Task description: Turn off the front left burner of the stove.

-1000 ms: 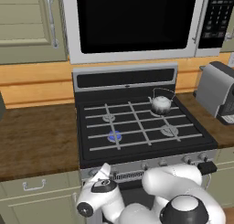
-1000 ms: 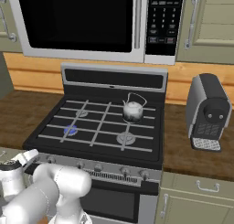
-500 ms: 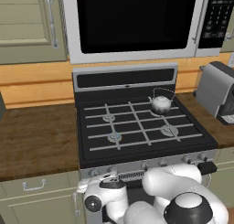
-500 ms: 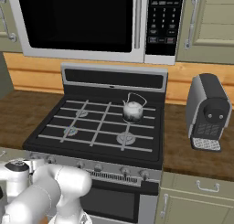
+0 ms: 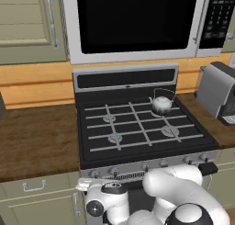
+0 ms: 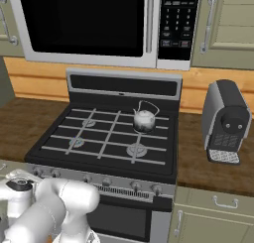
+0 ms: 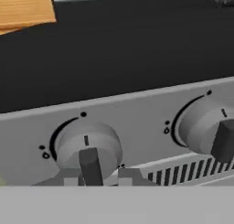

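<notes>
The stove (image 5: 137,160) has a black top and grey grates. Its front left burner (image 5: 114,137) (image 6: 77,142) is a grey ring with only a faint tint and no bright blue flame. My gripper (image 5: 85,185) is low at the front panel's left end. In the hand view the gripper (image 7: 98,176) is at the leftmost knob (image 7: 87,143), whose tick mark points straight up. Pale fingers (image 7: 68,177) sit close on both sides of the knob's dark ridge. They stand open around it, with a clear gap on the right.
A second knob (image 7: 205,125) sits just to the right, with vent slats (image 7: 183,173) below it. A silver kettle (image 5: 161,104) stands on the back right burner. A coffee machine (image 5: 218,93) is on the right counter, and a microwave (image 5: 133,22) hangs above the stove.
The blue flame seen on the front left burner one second ago is gone. My hand has shifted slightly right and down in front of the left knobs.
</notes>
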